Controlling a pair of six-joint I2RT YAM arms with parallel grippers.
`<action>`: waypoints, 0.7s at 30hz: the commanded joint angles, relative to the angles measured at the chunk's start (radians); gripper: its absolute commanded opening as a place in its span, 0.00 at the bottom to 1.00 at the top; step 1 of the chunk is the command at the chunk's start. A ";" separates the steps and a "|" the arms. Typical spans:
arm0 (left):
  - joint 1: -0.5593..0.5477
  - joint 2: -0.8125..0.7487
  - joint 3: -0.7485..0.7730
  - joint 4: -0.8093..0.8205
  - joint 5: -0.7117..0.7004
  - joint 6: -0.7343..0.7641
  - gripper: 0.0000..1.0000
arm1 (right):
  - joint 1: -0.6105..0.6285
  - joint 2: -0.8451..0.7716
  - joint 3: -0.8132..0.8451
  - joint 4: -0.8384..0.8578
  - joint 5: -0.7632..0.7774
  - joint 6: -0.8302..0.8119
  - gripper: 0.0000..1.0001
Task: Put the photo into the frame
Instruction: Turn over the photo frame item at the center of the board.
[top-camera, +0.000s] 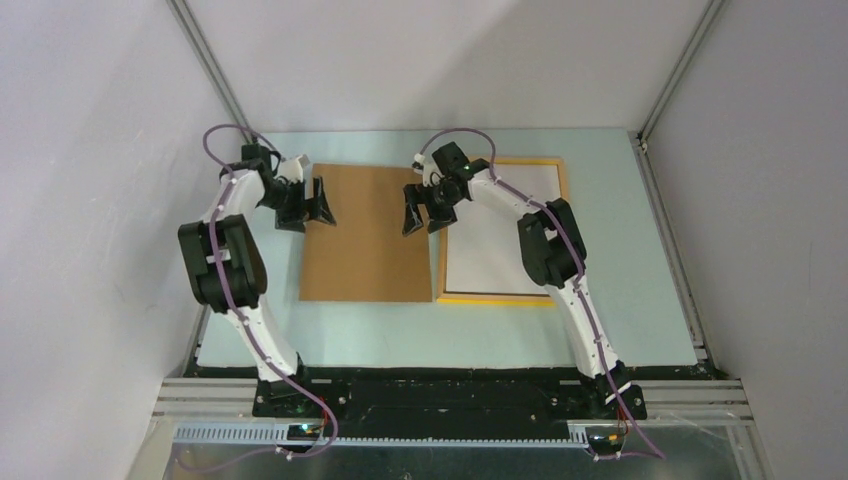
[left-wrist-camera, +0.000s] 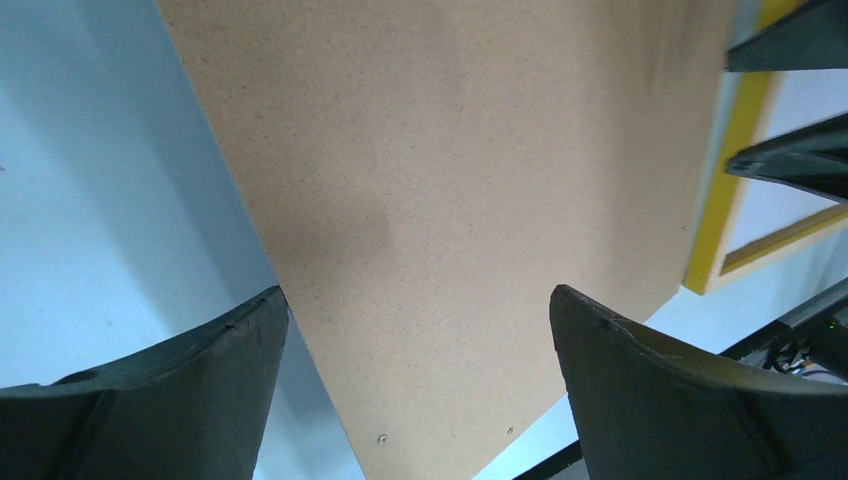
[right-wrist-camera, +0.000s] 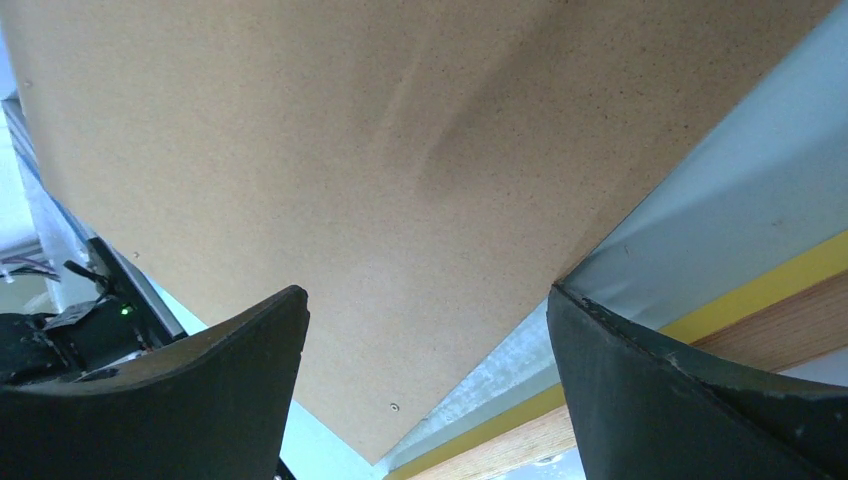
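Here we see the frame (top-camera: 503, 228) flat on the counter (top-camera: 640, 300), white inside, just beside the brown backing board (top-camera: 365, 235). Left end effector (top-camera: 305, 204) and right end effector (top-camera: 428, 210) hover spread over the board, empty.

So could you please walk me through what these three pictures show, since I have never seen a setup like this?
The wide picture looks down on two white robot arms bolted at the near edge of a pale blue table. Each arm ends in a two-fingered claw: the left claw and the right claw. The other two pictures come from cameras on the wrists, so the dark shapes at the bottom are each claw's own fingers. On the table lie a plain brown board and, beside it on the right, a yellow-edged frame with a white sheet showing inside. Both claws hang open over opposite edges of the board and hold nothing.
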 joint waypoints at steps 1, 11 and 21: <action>-0.076 -0.114 0.004 -0.023 0.402 -0.028 0.99 | 0.037 0.036 -0.033 0.085 -0.191 0.031 0.92; -0.092 -0.217 -0.004 -0.023 0.479 -0.039 0.99 | 0.014 0.071 -0.046 0.134 -0.362 0.025 0.91; -0.116 -0.278 -0.008 -0.023 0.473 -0.072 0.97 | 0.007 0.090 -0.066 0.196 -0.480 0.046 0.90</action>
